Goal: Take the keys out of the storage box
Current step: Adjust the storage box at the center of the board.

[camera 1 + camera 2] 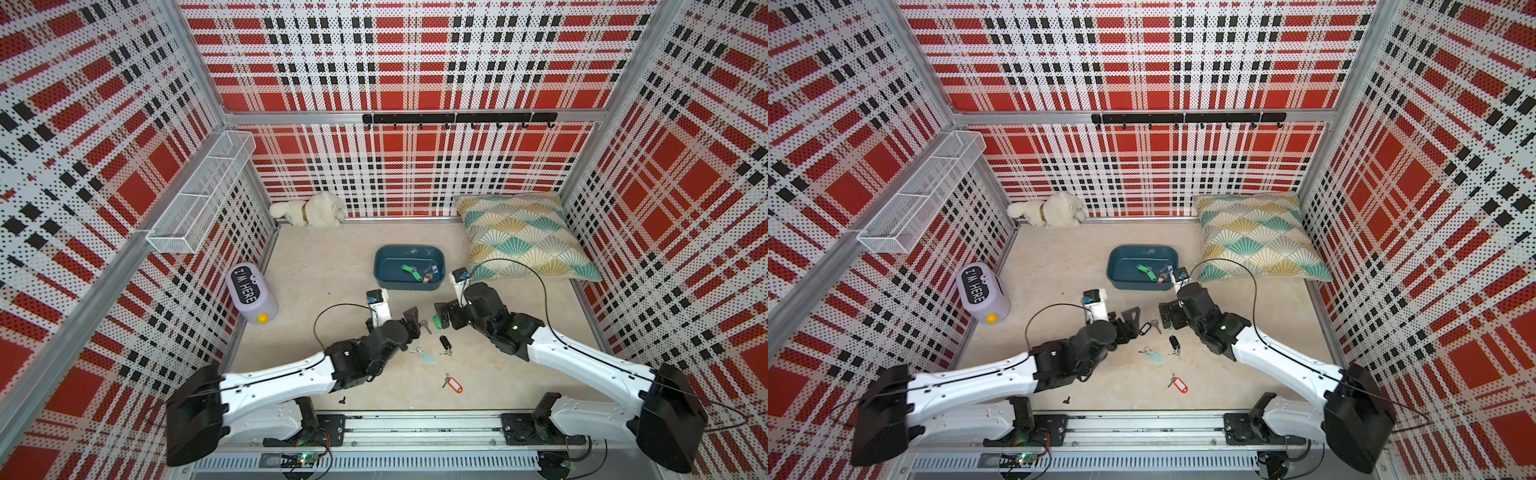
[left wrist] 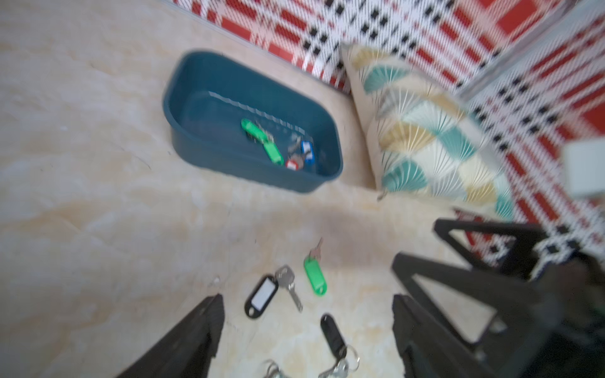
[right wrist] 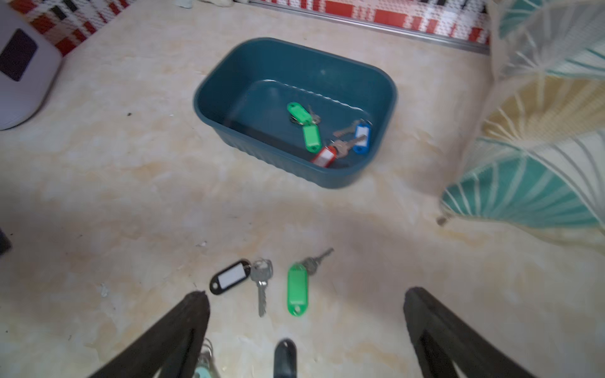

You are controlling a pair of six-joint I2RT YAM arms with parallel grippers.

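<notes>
Left pincer (image 2: 307, 297), right pincer (image 3: 305, 292) both spread wide, empty, high over tabletop (image 3: 98, 196). Five loose keys (image 3: 296, 289) lie at 6 o'clock of storage box (image 3: 294, 44); four boxed keys (image 3: 311, 137) wait inside, toward its 3 o'clock end. Task about half done.

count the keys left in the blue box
4. In the box: a green-tagged key near the middle, a second green one beside it, a red-tagged key and a blue-tagged key toward the pillow end. The near wall may hide more.
</notes>
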